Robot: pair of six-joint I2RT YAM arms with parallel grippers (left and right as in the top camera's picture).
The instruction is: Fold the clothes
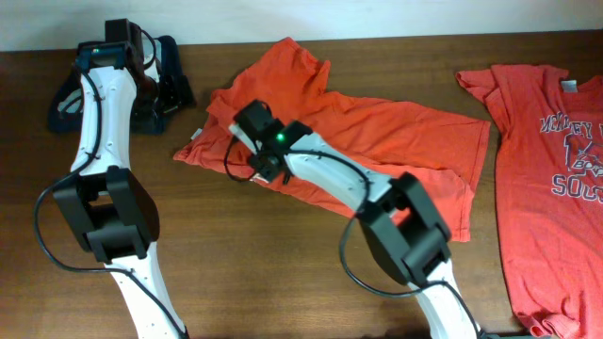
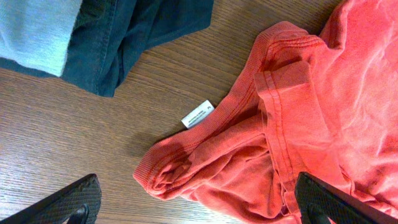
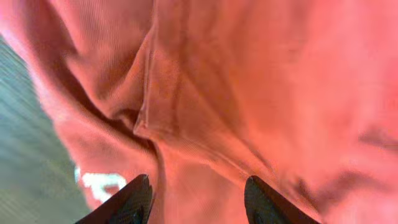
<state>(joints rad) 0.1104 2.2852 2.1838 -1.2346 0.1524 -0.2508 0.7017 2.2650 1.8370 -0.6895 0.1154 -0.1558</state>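
The flat shirt [image 1: 542, 188] at the counter's right edge shows white lettering [image 1: 586, 188] reading "SOC", cut off by the frame. Its long axis runs far to near. The crumpled shirt [image 1: 377, 132] stretches left to right by the far edge, and its white tag [image 2: 197, 114] is unreadable. The left tool [image 2: 199, 208] gapes wide and empty over that shirt's left end. The right tool [image 3: 199, 199] stands half apart on the same shirt; whether it grips, I cannot tell.

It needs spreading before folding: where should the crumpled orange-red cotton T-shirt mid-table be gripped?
Crumpled orange-red cotton T-shirt: pinch the ribbed neckband beside the white label, probably from the wooden table side; there the doubled edge stands up in a ridge.
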